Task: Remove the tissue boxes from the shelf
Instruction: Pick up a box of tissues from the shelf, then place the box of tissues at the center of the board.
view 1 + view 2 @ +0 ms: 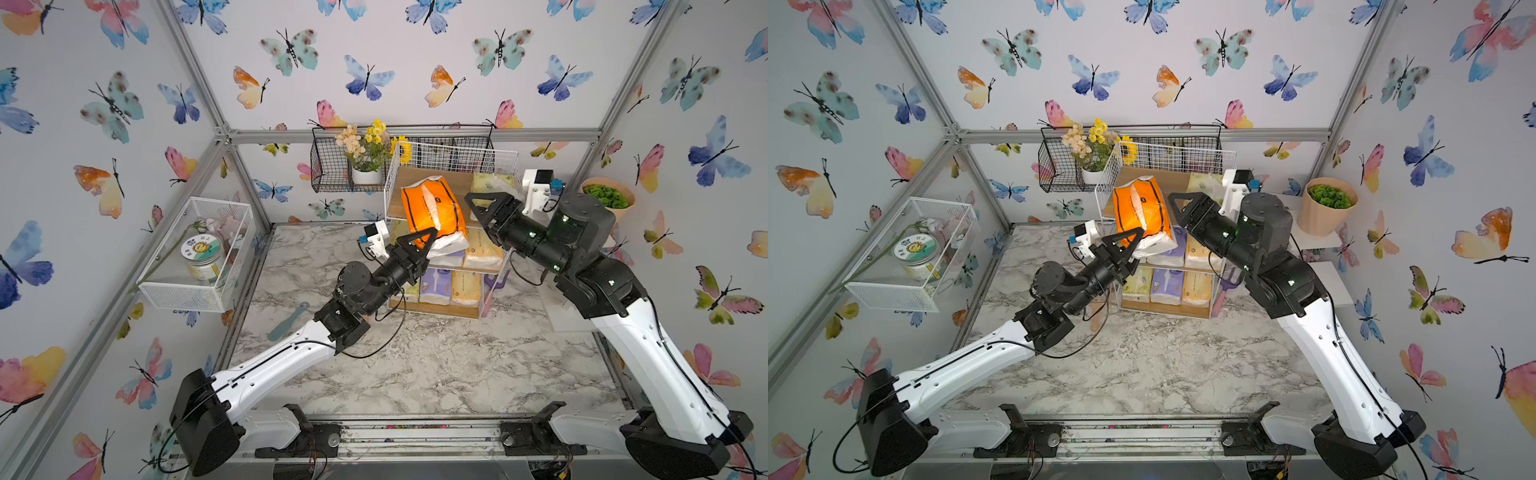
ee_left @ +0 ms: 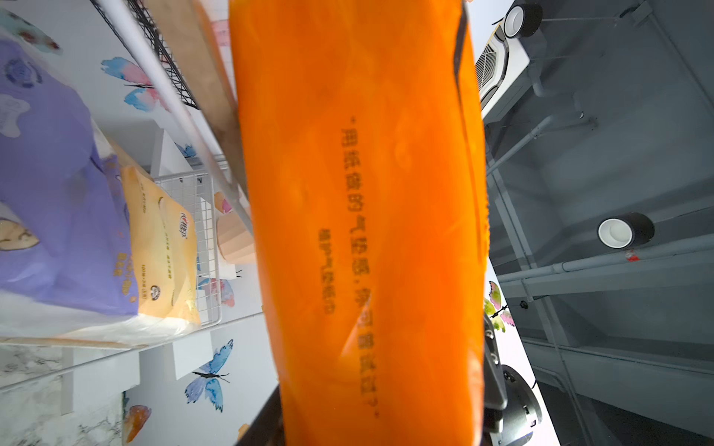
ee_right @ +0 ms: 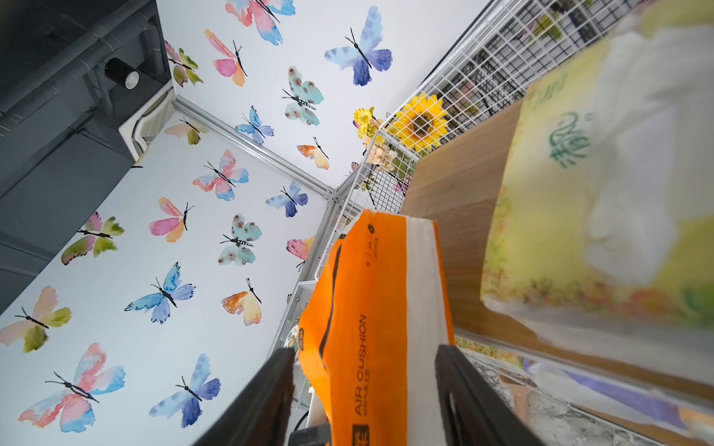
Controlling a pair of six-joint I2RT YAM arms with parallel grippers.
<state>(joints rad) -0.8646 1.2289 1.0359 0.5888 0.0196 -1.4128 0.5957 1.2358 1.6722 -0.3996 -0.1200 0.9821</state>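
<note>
Top views first: the shelf (image 1: 457, 154) stands at the back of the marble table (image 1: 415, 365), centre-right of the frame. The bright orange pack (image 1: 432, 208) lies tilted across the front edge of the top tier, its lower end hanging out past the board. My left gripper (image 1: 430, 241) has that lower end, and my right gripper (image 1: 473, 203) sits just beside the pack's right edge. Both top views agree; same pack (image 1: 1140, 208), same left gripper (image 1: 1136, 239), same right gripper (image 1: 1177, 203). A yellow-green pack (image 1: 492, 185) lies on the top tier behind the right gripper. A light orange pack (image 1: 482, 249) sits on the middle tier and a purple pack (image 1: 434, 286) on the bottom one. Left wrist view: the bright orange pack (image 2: 359, 212) fills the centre, with the left gripper (image 2: 378, 394) pressed against both its sides, so I log the jaws as clamped on it. Right wrist view: the right gripper (image 3: 365, 351) points at the pack (image 3: 371, 328), jaws apart, with the pack not yet between them.
</note>
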